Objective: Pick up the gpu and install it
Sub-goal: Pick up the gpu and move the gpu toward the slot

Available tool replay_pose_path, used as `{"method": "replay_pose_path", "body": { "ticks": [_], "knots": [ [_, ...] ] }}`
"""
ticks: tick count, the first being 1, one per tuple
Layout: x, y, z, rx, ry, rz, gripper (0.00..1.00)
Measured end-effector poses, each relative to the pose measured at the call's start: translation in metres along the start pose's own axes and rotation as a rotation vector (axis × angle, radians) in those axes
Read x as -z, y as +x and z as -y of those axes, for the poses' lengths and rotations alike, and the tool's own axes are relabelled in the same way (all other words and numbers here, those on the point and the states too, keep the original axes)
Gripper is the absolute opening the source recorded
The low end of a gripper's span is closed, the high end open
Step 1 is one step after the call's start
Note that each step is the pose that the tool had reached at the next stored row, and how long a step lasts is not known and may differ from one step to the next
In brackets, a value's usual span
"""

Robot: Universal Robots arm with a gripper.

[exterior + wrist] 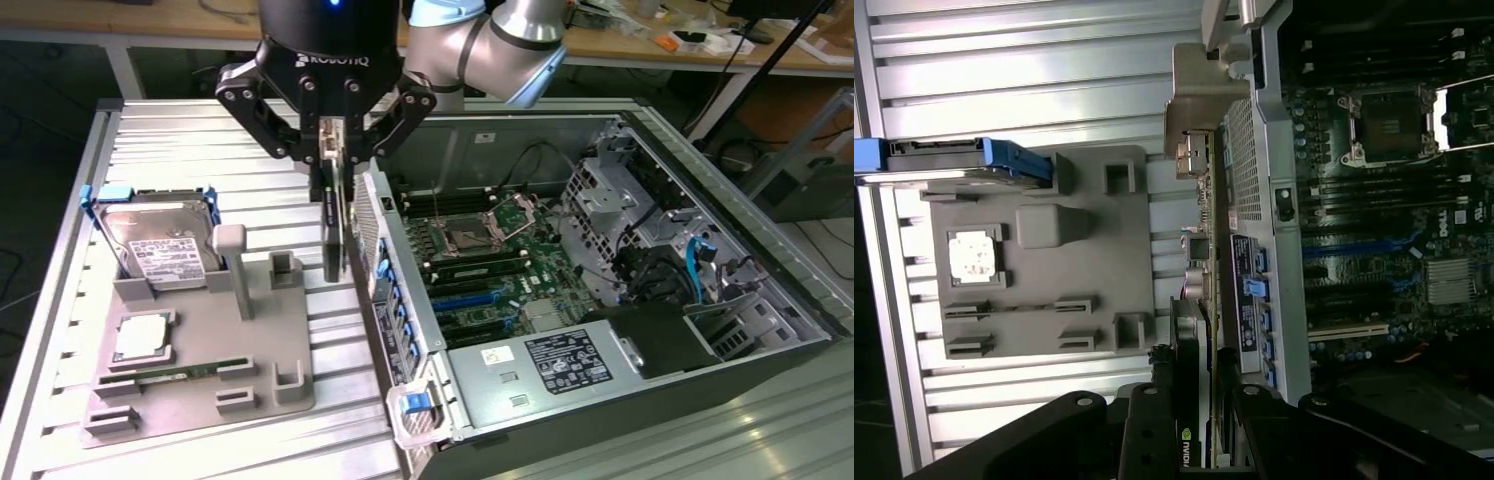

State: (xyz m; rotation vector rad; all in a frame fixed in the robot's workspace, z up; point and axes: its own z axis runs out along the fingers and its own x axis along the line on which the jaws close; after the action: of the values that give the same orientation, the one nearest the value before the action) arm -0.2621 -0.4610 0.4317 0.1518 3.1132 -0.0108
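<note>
ROBOTIQ, white on black, there on the gripper (336,172). NVIDIA along the gpu (1189,345) edge (the hard drive (158,250) label's print is unreadable).

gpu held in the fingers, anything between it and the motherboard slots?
Yes. The thin dark gpu card, held upright by the black gripper, hangs outside the open grey computer case; the case's perforated metal rear wall stands between it and the blue motherboard slots. Nothing visible covers the slots.

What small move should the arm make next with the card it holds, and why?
Probably a shift toward the exterior view's right, over the open case. The gripper is shut on the gpu, which hangs upright between the gray fixture and the case's wall, not yet over the motherboard.
</note>
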Motion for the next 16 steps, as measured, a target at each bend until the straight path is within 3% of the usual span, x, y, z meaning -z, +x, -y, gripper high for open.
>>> {"method": "replay_pose_path", "body": {
  "ticks": [16],
  "knots": [
    [-0.0001, -0.0047, -0.0005, 0.0, 0.0, 0.0, 0.27]
  ]
}}
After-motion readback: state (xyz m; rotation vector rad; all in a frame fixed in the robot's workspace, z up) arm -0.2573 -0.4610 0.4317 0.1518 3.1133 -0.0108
